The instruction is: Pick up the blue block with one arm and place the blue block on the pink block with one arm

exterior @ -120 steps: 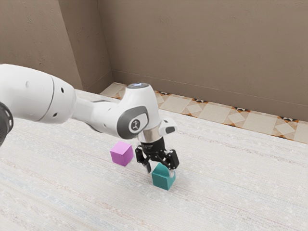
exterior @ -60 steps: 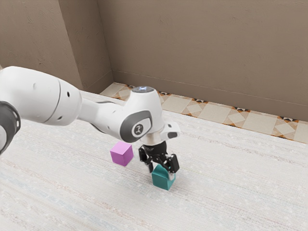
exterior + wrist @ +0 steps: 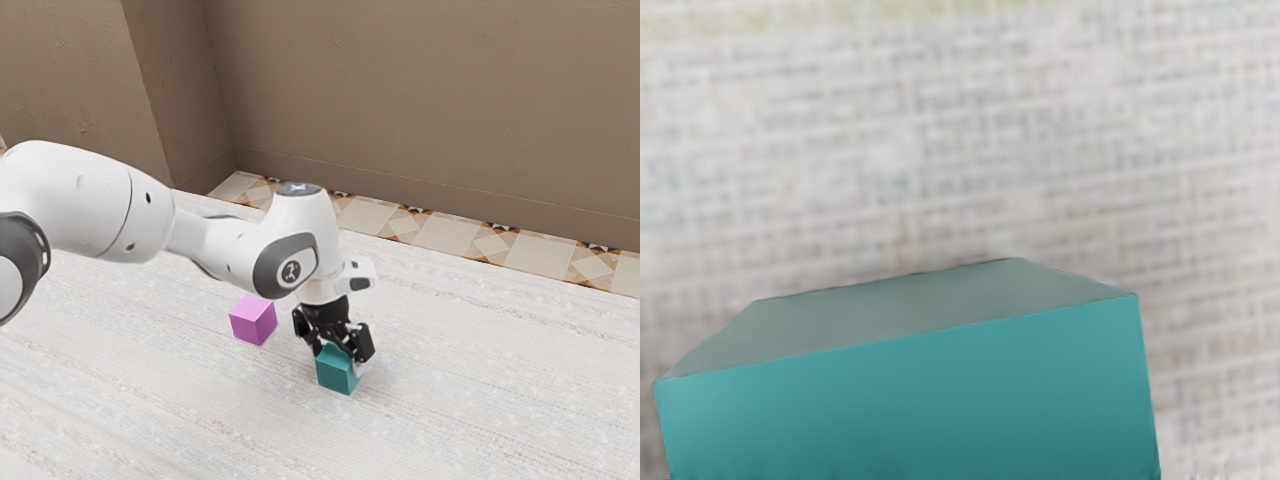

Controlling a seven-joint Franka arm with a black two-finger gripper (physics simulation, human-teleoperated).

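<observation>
The blue-green block rests on the pale tabletop, and in the wrist view the block looms large just under my hand. My black gripper has come down over the block's top. Its fingers stand open, one on each side of the block, and I see no squeeze on it. The pink block sits on the table a short way toward the exterior view's left of the gripper, partly behind my white forearm.
The pale woven tabletop spreads wide around both blocks. A brown wall and a strip of patterned floor tiles lie beyond the table's far edge.
My hand has sunk lower over the blue-green block, so the fingers now straddle its upper part. Neither block has moved.
</observation>
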